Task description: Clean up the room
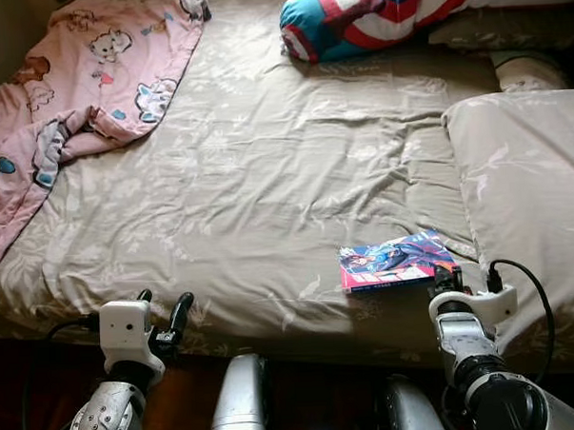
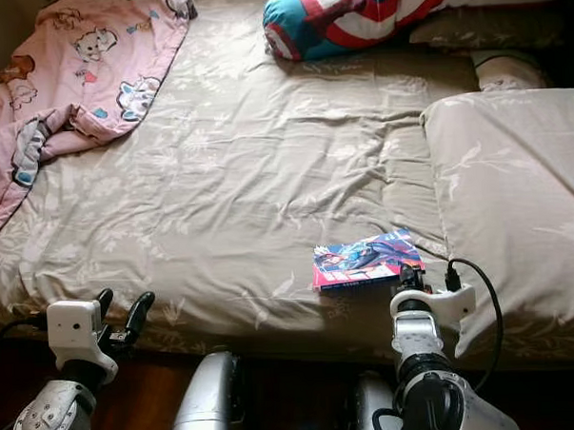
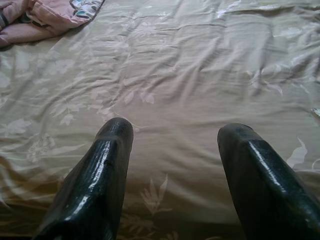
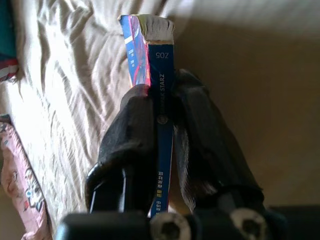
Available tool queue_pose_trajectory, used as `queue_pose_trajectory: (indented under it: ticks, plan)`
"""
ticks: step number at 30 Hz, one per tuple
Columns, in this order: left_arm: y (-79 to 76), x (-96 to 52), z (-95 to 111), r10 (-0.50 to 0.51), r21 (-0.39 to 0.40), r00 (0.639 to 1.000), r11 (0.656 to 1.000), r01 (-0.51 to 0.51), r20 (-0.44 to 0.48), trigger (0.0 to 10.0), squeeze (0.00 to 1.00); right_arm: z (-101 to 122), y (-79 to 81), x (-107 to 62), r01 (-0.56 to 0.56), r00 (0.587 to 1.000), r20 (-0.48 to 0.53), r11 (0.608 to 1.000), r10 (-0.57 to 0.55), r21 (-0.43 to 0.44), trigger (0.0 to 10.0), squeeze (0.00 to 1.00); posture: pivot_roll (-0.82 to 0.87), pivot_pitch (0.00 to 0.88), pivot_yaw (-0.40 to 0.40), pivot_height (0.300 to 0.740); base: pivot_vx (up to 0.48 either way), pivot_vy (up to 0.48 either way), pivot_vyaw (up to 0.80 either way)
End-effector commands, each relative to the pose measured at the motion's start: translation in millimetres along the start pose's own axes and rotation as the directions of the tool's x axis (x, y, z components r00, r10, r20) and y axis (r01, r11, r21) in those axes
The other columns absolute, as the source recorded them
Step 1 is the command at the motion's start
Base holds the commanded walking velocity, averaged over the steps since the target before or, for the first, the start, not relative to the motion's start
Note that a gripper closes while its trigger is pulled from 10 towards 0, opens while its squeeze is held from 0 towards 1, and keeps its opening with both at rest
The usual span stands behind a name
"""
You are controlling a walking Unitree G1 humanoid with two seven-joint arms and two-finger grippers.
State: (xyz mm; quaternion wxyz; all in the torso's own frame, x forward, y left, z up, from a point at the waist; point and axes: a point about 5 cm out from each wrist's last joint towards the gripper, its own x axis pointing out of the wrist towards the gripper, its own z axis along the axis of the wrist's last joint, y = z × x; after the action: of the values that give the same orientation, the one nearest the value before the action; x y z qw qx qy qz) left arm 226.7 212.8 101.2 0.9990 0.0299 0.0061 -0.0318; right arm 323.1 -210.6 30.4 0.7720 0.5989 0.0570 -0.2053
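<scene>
L gripper [image 3: 172, 145] jaws apart over beige bedsheet [image 3: 200, 65], pink blanket [image 3: 40, 17] beyond.

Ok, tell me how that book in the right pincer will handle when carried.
The book looks thin, so probably light. The right pincer clamps only its spine edge, so the free pages may sag or fan. Its glossy cover could slip.

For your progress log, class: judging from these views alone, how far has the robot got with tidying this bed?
Little looks finished. In hand: the right gripper is shut on the comic book, which is held up near the bed's front edge beside the beige pillow. The left gripper is open over bare sheet. Left to do: the pink blanket is bunched in a corner and the striped cushion lies askew.
</scene>
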Motion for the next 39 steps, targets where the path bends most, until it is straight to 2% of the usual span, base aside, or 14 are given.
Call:
queue_pose_trajectory:
  ticks: [1, 8, 15, 16, 17, 18, 19, 22, 30, 31, 35, 39]
  plan:
    - [3.2, -5.8, -0.8, -0.007, 0.015, 1.0, 1.0, 0.007, -0.027, 10.0, 0.0, -1.9, -15.3, -5.2, 0.059, 0.998, -0.005, 0.998, -0.059, 0.005, 10.0, 0.0, 0.29, 0.312, 0.074, 0.645, 0.0, 0.0, 0.0]
    - [5.5, -8.2, 1.0, -0.01, 0.036, 0.999, 0.999, 0.012, -0.039, 10.0, 0.0, -15.3, -24.9, -10.8, 0.093, 0.994, -0.052, 0.995, -0.095, -0.04, 10.0, 0.0, 0.31, 0.31, 0.076, 0.645, 0.0, 0.0, 0.0]
    - [9.5, -8.3, 3.4, -0.003, 0.046, 0.999, 0.999, 0.004, -0.04, 10.0, 0.0, -17.7, -30.3, -13.5, 0.111, 0.992, -0.051, 0.993, -0.112, -0.03, 10.0, 0.0, 0.31, 0.309, 0.079, 0.645, 0.0, 0.0, 0.0]
    - [9.4, -7.9, 3.4, -0.003, 0.047, 0.999, 0.999, 0.005, -0.04, 10.0, 0.0, -17.4, -30.6, -13.6, 0.112, 0.992, -0.05, 0.993, -0.113, -0.034, 10.0, 0.05, 0.31, 0.309, 0.078, 0.645, 0.0, 0.0, 0.0]
    - [9.4, -7.9, 3.4, -0.003, 0.047, 0.999, 0.999, 0.005, -0.04, 10.0, 0.0, -17.4, -30.6, -13.6, 0.112, 0.992, -0.05, 0.993, -0.113, -0.034, 10.0, 0.05, 0.31, 0.309, 0.078, 0.645, 0.0, 0.0, 0.0]
    - [9.2, -7.6, 3.5, -0.004, 0.047, 0.999, 0.999, 0.006, -0.041, 10.0, 0.0, -16.8, -31.0, -13.7, 0.112, 0.992, -0.048, 0.993, -0.114, -0.04, 10.0, 0.16, 0.31, 0.309, 0.078, 0.645, 0.0, 0.0, 0.0]
    - [9.0, -7.7, 3.3, -0.006, 0.047, 0.999, 0.999, 0.008, -0.042, 10.0, 0.0, -16.2, -31.3, -13.7, 0.113, 0.992, -0.046, 0.993, -0.115, -0.045, 10.0, 0.48, 0.31, 0.309, 0.078, 0.645, 0.0, 0.0, 0.0]
    - [8.9, -7.8, 2.4, -0.005, 0.047, 0.999, 0.999, 0.007, -0.045, 10.0, 0.0, -13.6, -31.7, -13.5, 0.114, 0.993, -0.035, 0.993, -0.115, -0.033, 10.0, 0.53, 0.31, 0.305, 0.074, 0.645, 0.0, 0.0, 0.0]
    - [9.3, -7.7, 1.3, 0.001, 0.05, 0.999, 0.999, 0.001, -0.047, 10.0, 0.0, -14.9, -36.3, -15.4, 0.137, 0.989, -0.045, 0.989, -0.14, -0.063, 10.0, 0.44, 0.3, 0.304, 0.069, 0.645, 0.0, 0.0, 0.0]
    - [9.3, -7.7, 1.3, 0.002, 0.049, 0.999, 0.999, 0.001, -0.047, 10.0, 0.0, -15.8, -36.9, -15.8, 0.138, 0.989, -0.048, 0.988, -0.141, -0.063, 10.0, 0.31, 0.3, 0.304, 0.069, 0.645, 0.0, 0.0, 0.0]
    - [9.5, -7.0, 0.7, 0.005, 0.049, 0.999, 0.999, -0.002, -0.046, 10.0, 0.0, -18.6, -42.9, -19.1, 0.152, 0.986, -0.055, 0.986, -0.156, -0.065, 10.0, 0.32, 0.3, 0.303, 0.067, 0.645, 0.0, 0.0, 0.0]
    - [9.1, -5.7, 0.5, 0.006, 0.048, 0.999, 0.999, -0.004, -0.045, 10.0, 0.0, -20.0, -49.5, -22.3, 0.181, 0.98, -0.061, 0.978, -0.188, -0.108, 10.0, 0.29, 0.3, 0.3, 0.064, 0.645, 0.0, 0.0, 0.0]
